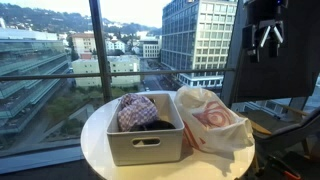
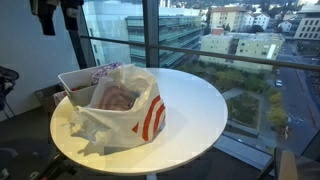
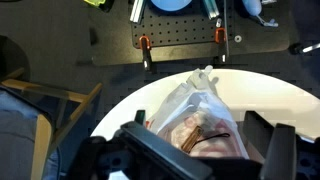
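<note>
My gripper (image 1: 266, 44) hangs high above the round white table (image 1: 100, 135), open and empty, above and behind the bag. It also shows at the top of an exterior view (image 2: 57, 22). Below it lies a white plastic bag with a red logo (image 1: 212, 122), its mouth open. In the wrist view the bag (image 3: 195, 105) lies between my spread fingers (image 3: 200, 150), with pinkish contents and a dark strap inside. Beside the bag stands a pale bin (image 1: 146, 140) holding a patterned cloth (image 1: 135, 110) and something dark. The bag (image 2: 130, 110) and the bin (image 2: 75, 85) touch.
The table (image 2: 200, 100) stands against a large window with a dark vertical frame (image 1: 97, 45) and a railing. A wooden chair (image 3: 60, 105) and a black perforated base plate (image 3: 180, 40) lie beyond the table in the wrist view. Dark equipment stands behind the arm.
</note>
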Tool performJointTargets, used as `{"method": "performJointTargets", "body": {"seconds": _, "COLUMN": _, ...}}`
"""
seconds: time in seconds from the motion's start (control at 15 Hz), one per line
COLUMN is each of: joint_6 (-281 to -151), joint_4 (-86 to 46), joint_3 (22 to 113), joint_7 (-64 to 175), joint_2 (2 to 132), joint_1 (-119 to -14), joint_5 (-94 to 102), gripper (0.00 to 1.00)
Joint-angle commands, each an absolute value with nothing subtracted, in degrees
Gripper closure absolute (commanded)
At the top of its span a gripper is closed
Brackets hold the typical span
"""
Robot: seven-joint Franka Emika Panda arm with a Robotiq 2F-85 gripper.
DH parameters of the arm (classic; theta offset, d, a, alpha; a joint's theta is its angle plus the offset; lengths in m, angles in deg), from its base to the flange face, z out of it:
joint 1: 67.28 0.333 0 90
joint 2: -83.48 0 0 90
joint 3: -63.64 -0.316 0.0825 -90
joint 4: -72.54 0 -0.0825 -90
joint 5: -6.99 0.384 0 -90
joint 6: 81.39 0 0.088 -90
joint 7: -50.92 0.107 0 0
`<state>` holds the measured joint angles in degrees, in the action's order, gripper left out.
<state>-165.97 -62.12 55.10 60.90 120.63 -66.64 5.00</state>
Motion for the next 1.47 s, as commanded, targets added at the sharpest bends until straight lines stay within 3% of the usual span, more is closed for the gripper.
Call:
{"method": "performJointTargets", "body": {"seconds": 0.0, "joint_6": -165.9, "joint_4": -61.9, "joint_3": 55.6, "joint_7": 61.3, "joint_2": 120.5, "joint_1": -65.9, "joint_5": 4.7, "gripper": 0.00}}
{"method": "performJointTargets", "body": {"seconds": 0.4, "joint_6": -166.2, "joint_4": -61.2, "joint_3": 55.5, "joint_7": 61.0, "joint_2": 119.8, "joint_1": -65.7, "joint_5": 4.6, "gripper": 0.00}}
{"method": "performJointTargets", "body": {"seconds": 1.4, "joint_6": -181.4, "joint_4": -38.5, "joint_3": 47.3, "joint_7": 53.3, "joint_2": 82.2, "joint_1": -55.3, "joint_5": -4.4, "gripper": 0.00}}
